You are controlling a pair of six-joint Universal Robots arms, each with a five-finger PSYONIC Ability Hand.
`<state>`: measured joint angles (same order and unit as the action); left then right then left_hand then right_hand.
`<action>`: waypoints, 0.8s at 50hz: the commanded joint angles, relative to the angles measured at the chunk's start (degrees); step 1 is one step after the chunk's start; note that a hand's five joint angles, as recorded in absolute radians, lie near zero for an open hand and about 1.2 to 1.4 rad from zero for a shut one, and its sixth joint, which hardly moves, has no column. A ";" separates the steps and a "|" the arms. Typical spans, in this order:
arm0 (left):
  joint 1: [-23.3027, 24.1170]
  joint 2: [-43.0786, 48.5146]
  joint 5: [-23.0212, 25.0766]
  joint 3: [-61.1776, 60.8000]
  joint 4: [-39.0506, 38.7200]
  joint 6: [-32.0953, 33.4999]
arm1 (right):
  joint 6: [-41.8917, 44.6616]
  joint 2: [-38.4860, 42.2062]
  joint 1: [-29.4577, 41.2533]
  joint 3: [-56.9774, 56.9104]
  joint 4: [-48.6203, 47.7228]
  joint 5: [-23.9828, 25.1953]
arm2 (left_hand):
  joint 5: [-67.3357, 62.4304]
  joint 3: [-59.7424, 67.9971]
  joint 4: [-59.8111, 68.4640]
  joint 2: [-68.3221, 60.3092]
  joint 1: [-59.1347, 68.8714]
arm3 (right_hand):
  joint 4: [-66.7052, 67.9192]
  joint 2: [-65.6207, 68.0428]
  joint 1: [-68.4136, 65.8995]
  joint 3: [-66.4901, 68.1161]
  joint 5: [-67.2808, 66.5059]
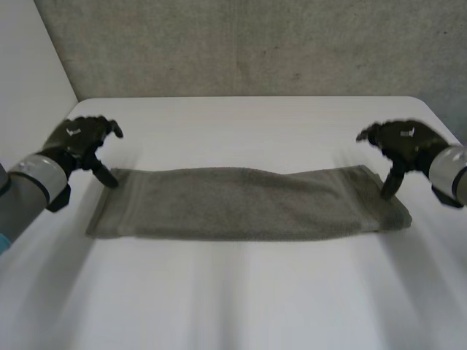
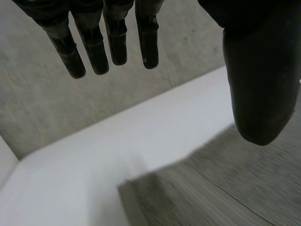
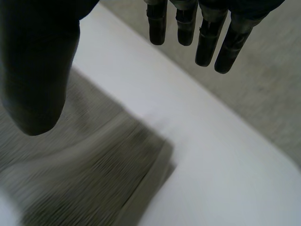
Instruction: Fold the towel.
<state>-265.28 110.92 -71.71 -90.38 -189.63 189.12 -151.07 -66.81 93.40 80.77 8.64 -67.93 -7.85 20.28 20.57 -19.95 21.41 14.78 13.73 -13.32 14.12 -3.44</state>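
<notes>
Grey-green towel (image 1: 248, 204) flat on the white surface (image 1: 241, 306), stretched as a long narrow band across the middle, one short end toward each hand. Layered edge visible at its right end in the right wrist view.

Left hand (image 1: 80, 138) poised over the towel's far left corner: fingers (image 2: 110, 37) straight and spread toward the grey wall (image 1: 255, 44), thumb (image 2: 258, 84) angled down over the cloth, nothing pinched; contact between thumb tip and towel impossible to tell.

Right hand (image 1: 401, 142) mirrored over the far right corner: fingers (image 3: 207, 37) straight and apart, thumb (image 3: 37, 70) pointing down at the towel's end, holding nothing.

Both wrists raised, palms turned inward and down.
</notes>
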 commanded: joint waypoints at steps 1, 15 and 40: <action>1.17 0.70 -0.09 -5.95 -3.11 0.02 | 4.10 1.07 -3.30 10.17 -5.45 0.70 | -0.44 -2.00 -2.28 1.67 -3.13 | -4.78 -3.73 3.32 -4.12 3.44; 1.17 0.52 -0.18 -12.80 -15.07 -0.24 | 12.20 7.30 -5.33 14.94 -16.19 0.26 | -10.53 8.10 7.81 -8.43 6.97 | 7.70 8.75 -9.16 8.36 -9.04; 0.90 0.52 -0.18 -13.50 -16.38 -0.24 | 12.55 5.82 -17.97 8.80 -15.94 0.34 | -10.55 8.11 7.83 -8.44 6.98 | 65.22 66.27 -66.68 65.88 -66.56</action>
<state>-264.61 111.30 -71.89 -103.89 -206.03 188.88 -138.71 -60.90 80.43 92.75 -7.85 -67.41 -24.22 35.16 35.07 -34.75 34.64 76.09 73.74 -74.51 74.14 -66.02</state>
